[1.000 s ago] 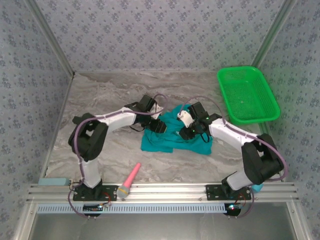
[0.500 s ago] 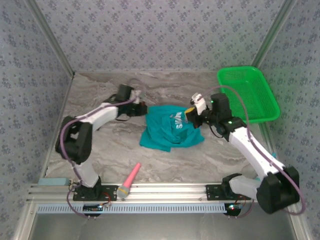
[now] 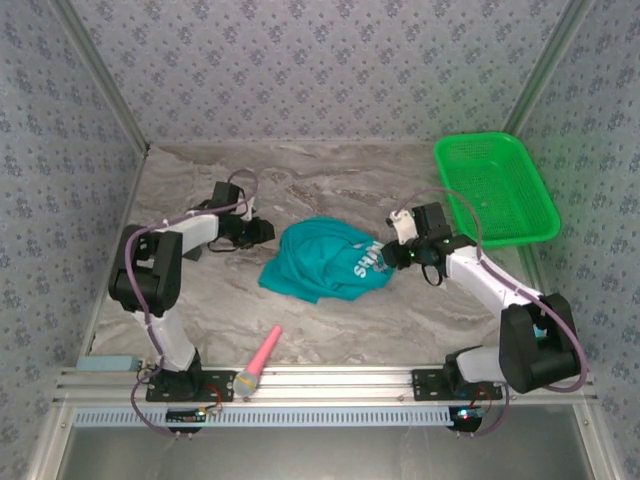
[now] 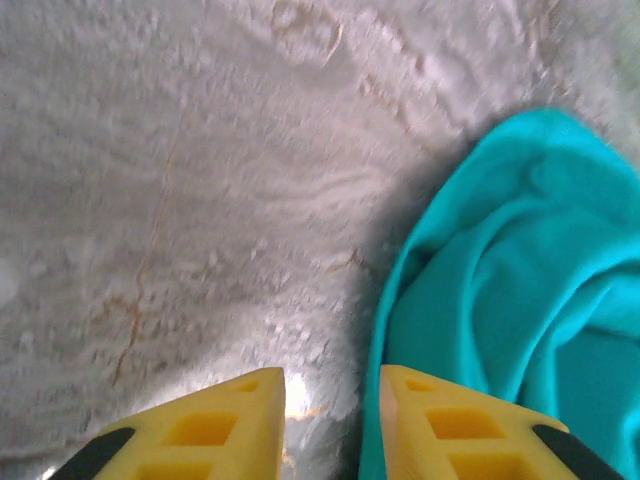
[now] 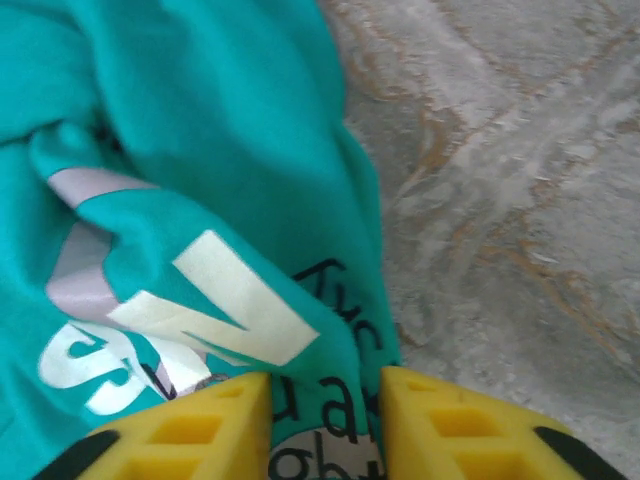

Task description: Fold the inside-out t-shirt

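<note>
The inside-out t-shirt [image 3: 320, 265] is teal with white and black print, and it lies crumpled in a heap at the middle of the marble table [image 3: 330, 180]. My left gripper [image 3: 262, 230] sits low just left of the heap. In the left wrist view the left gripper [image 4: 332, 425] is open over bare table, and the t-shirt's edge [image 4: 500, 280] runs beside its right finger. My right gripper [image 3: 392, 255] is at the heap's right edge. In the right wrist view the right gripper [image 5: 325, 425] has its jaws apart, with printed cloth of the t-shirt [image 5: 200, 150] lying between them.
A green plastic basket [image 3: 447, 190] stands at the back right. A pink-handled tool [image 3: 262, 358] lies by the near rail, and a pale blue object [image 3: 110, 362] sits at the near left corner. Patterned walls close in the table.
The shirt has bunched into a rounder heap and shifted left. The left gripper drew back to the left, off the cloth. The right gripper moved to the shirt's right edge.
</note>
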### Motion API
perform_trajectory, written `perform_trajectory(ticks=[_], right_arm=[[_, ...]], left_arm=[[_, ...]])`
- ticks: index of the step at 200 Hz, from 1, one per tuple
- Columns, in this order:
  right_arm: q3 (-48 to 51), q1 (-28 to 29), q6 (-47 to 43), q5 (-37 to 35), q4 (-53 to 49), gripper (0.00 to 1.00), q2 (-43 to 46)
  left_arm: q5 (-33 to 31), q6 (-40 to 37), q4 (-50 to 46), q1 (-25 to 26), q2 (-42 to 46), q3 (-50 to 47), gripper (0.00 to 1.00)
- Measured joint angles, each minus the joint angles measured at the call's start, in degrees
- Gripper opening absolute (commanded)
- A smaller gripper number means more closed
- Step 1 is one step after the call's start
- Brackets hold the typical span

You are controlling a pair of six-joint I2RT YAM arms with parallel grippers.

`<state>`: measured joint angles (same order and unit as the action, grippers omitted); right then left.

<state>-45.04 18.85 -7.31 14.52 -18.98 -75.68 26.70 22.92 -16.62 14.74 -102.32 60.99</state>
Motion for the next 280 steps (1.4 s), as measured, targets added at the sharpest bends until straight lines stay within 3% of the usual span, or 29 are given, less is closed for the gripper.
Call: perform_trajectory(ticks=[27,54,74,106,119,135,146,180,220,230,246,253,263,268,280], right_arm=[[-3.4,6.3,-5.7,-0.9,-3.2,0.47,2.0],[-7.9,9.6,-9.7,-1.3,-2.3,0.51,1.6],[-8.8,9.5,-10.3,-1.8,0.6,0.52,-1.4],[-8.8,9.2,-10.6,-1.6,2.0,0.49,-7.7],[-8.8,9.1,-11.0,-0.6,2.1,0.39,-9.4],[-8.8,9.0,-11.6,0.4,1.9,0.11,-10.7],[-8.7,8.9,-11.8,0.9,1.9,0.00,-10.8],[-6.1,5.0,-9.4,4.3,3.9,0.00,-5.3],[-6.5,-2.4,-5.4,2.6,2.5,0.00,8.5],[-6.2,-2.8,-4.9,1.2,2.3,0.13,9.2],[-4.0,-2.2,-3.9,-1.3,2.4,0.14,7.8],[-2.5,-1.6,-3.5,-2.5,2.3,0.20,6.5],[-0.5,-0.5,-3.0,-4.6,1.4,0.34,4.7],[0.3,0.2,-2.9,-5.5,0.7,0.37,3.8],[1.3,2.3,-3.3,-7.4,-0.8,0.41,2.8]], left_arm=[[-1.0,-2.6,-4.1,5.6,7.4,0.2,0.47],[5.1,-3.8,-1.3,11.7,12.0,1.6,0.50],[7.8,-4.4,0.0,14.4,9.2,4.4,0.49],[9.2,-5.8,-0.9,17.0,-2.2,11.4,0.40],[9.8,-5.9,-1.5,17.6,-5.9,12.1,0.33],[9.9,-5.9,-2.8,17.7,-8.3,12.2,0.01],[10.0,-6.6,-3.9,17.6,-8.6,12.2,0.00],[12.0,-6.4,-5.2,14.6,-4.0,12.3,0.00],[14.0,-3.3,-0.1,2.8,12.0,6.4,0.00],[13.5,-2.2,1.8,0.2,14.6,3.5,0.00],[12.6,-0.7,5.6,-1.0,14.5,-1.7,0.03],[12.5,-0.1,6.7,-0.7,13.0,-3.9,0.05],[12.2,0.8,7.7,-0.3,9.9,-7.0,0.18],[12.0,1.2,7.9,0.0,8.3,-8.2,0.24],[11.5,1.9,7.6,0.7,5.2,-10.5,0.29]])
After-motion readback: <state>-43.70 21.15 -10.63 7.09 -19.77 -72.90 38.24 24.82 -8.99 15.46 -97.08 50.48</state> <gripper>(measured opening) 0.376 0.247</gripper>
